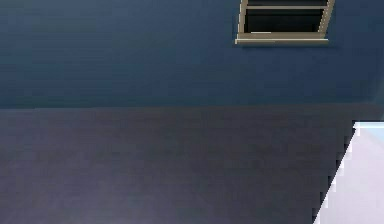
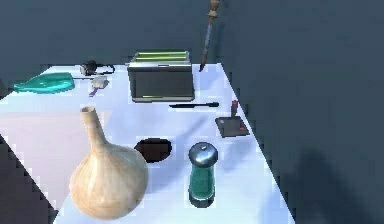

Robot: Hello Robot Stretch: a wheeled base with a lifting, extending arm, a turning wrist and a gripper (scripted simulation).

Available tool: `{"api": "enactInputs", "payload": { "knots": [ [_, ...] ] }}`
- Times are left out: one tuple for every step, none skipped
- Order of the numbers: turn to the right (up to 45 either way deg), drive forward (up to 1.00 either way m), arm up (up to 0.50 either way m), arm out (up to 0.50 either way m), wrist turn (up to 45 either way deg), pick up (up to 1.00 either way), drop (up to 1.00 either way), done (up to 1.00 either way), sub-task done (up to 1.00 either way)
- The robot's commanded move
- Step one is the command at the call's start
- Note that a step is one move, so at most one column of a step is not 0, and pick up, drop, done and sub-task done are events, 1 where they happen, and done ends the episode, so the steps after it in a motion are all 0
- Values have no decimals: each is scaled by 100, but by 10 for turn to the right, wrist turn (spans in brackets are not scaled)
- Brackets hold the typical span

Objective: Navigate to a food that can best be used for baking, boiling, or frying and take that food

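A white table [image 2: 60,130] carries several things in the arm side view. A dark, round, flat-looking blob [image 2: 152,150] lies near the table's middle, between a tan vase and a shaker; its shape is too vague to name it as a food. No other thing on the table looks like food. The table's corner [image 1: 355,180] also shows at the forward view's lower right.
A big tan long-necked vase [image 2: 105,170] and a green shaker with a grey cap [image 2: 203,170] stand near the front. Behind are a green-topped toaster [image 2: 160,75], a teal bottle on its side, a dark utensil [image 2: 195,104] and a dark square [image 2: 232,126]. A window [image 1: 285,20] sits in the blue wall.
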Motion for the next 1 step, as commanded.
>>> {"api": "enactInputs", "payload": {
  "knots": [
    [0,0,50,0,0,0,0,0,0]
  ]
}}
